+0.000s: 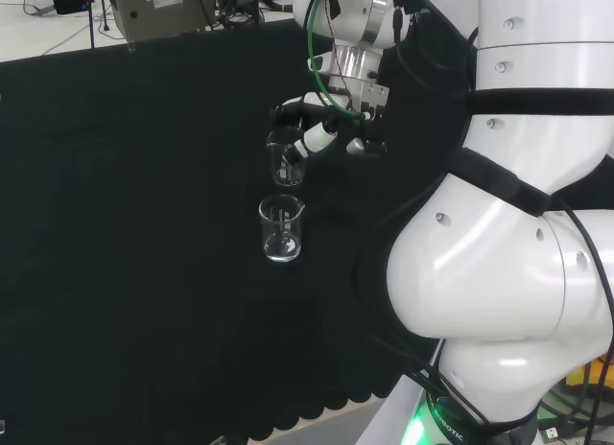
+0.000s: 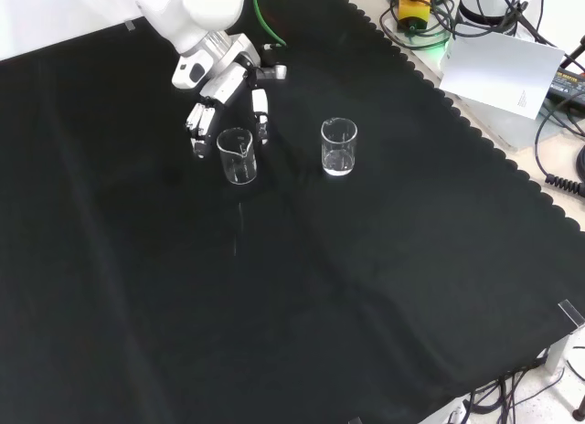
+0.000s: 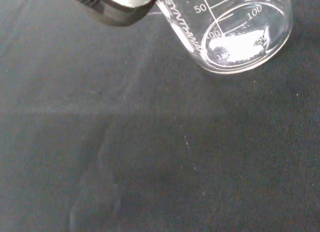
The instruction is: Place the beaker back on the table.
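**Setting a light glass beaker down**

Standing nearer the cloth's scalloped edge in the head view, a second beaker [image 1: 280, 229] waits apart. Beyond it, toward the table's [image 2: 366, 287] middle, the hand [image 2: 219, 100] spreads its fingers open by the released beaker [image 2: 237, 155], upright, on the cloth. Likely light, stiff, slippery, breakable: best held around the wall.

my count | clear glass beakers: two [image 2: 238, 155] [image 2: 338, 147] | black cloth on table: one [image 2: 302, 296]
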